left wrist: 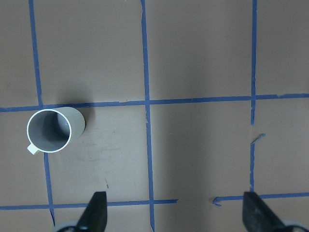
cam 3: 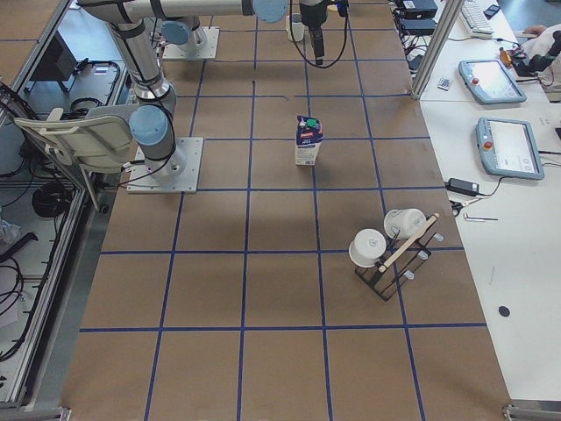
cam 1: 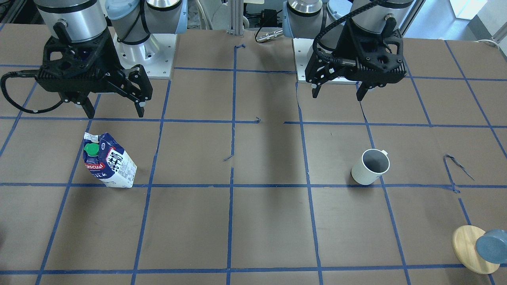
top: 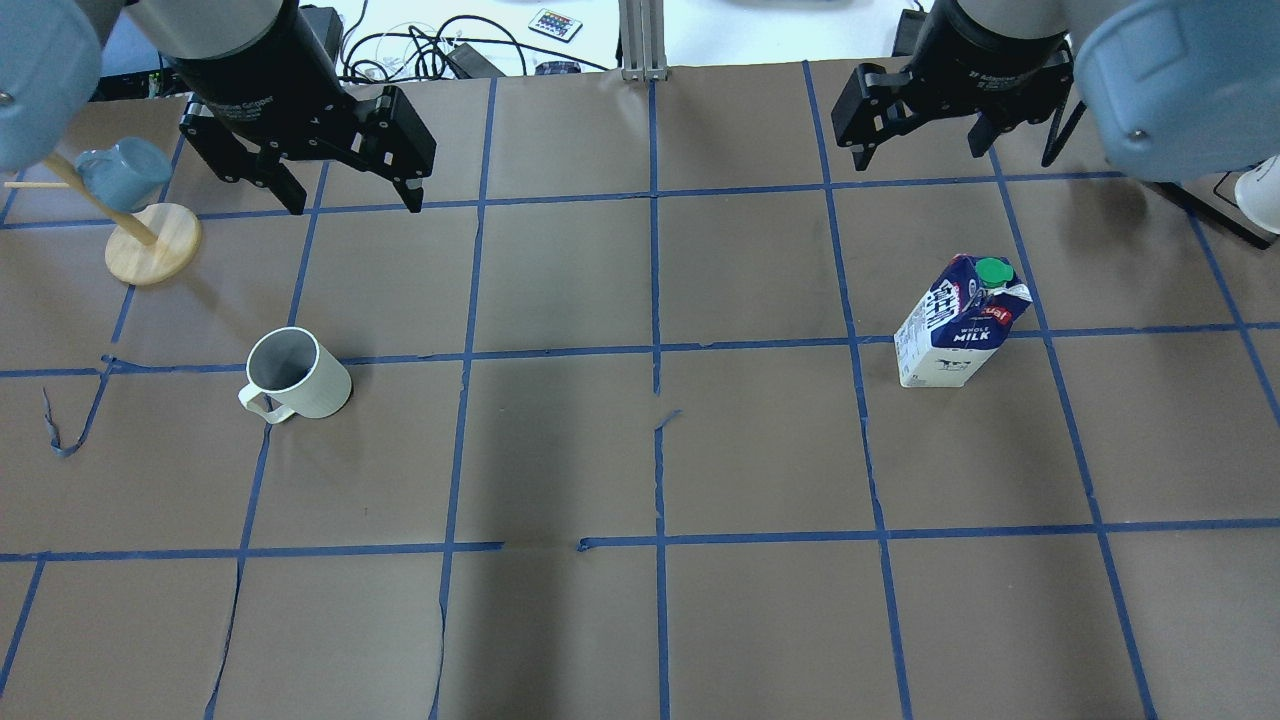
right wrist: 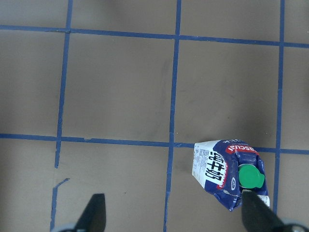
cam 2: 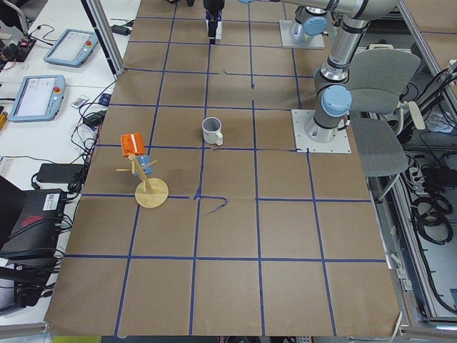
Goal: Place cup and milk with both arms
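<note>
Overhead exterior shows the cup (top: 296, 376) on the left half of the table (top: 650, 450) and the milk (top: 958, 322) on the right half, well apart. Each stands on its own arm's side, likely so that each arm can take one thing without crossing the other.

The left gripper (top: 356, 205) hangs above the cup's half of the table, jaws spread wide and holding nothing. The right gripper (top: 920, 152) hangs likewise above the milk's half, also wide and empty. Both look staged for a straight drop, though neither is over its thing yet: in the left wrist view the cup (left wrist: 49, 131) sits ahead and off to one side of the fingers (left wrist: 96, 212), and in the right wrist view the milk (right wrist: 228, 173) lies just by one finger (right wrist: 253, 212), not between the two.

The cup stands upright, mouth up, its long axis vertical. Its handle points back toward the robot and outward to its left, so a grasp across the body looks the easier one.

The milk stands upright too, long axis vertical, set askew to the tape (top: 655, 350). Its capped slope faces away from the robot – the front-facing view shows the cap (cam 1: 92, 149) turned toward that camera.
</note>
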Controlling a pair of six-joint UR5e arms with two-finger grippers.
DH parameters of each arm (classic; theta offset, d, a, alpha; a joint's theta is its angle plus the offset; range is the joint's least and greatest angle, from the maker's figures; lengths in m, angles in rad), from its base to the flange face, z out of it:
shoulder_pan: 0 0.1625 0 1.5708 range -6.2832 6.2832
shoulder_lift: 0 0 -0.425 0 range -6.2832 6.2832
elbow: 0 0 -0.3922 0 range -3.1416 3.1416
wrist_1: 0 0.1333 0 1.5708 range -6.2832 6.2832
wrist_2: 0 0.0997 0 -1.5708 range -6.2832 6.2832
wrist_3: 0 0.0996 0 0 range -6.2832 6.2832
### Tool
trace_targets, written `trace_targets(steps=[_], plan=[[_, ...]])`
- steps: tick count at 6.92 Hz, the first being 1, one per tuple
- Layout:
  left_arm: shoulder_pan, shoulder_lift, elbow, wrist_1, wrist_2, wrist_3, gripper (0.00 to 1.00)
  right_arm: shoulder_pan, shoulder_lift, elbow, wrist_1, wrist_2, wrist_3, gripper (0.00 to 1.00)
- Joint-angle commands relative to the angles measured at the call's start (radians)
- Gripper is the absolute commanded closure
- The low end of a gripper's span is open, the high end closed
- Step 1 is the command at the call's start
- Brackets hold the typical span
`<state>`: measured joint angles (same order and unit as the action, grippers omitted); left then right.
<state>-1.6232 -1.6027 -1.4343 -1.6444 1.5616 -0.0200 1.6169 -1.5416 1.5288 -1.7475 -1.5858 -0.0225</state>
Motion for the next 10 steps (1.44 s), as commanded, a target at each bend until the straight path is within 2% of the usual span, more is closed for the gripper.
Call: trace_targets(steps=[1, 10], plan=[[0.0, 0.001, 0.0, 0.0, 0.0, 0.0, 0.0, -0.005, 0.003, -0.001, 0.008, 0.0, 0.004, 0.0], [0.0, 0.003, -0.003, 0.0, 0.0, 0.0, 0.0, -0.003, 0.008, 0.002, -0.003, 0.013, 0.004, 0.0]])
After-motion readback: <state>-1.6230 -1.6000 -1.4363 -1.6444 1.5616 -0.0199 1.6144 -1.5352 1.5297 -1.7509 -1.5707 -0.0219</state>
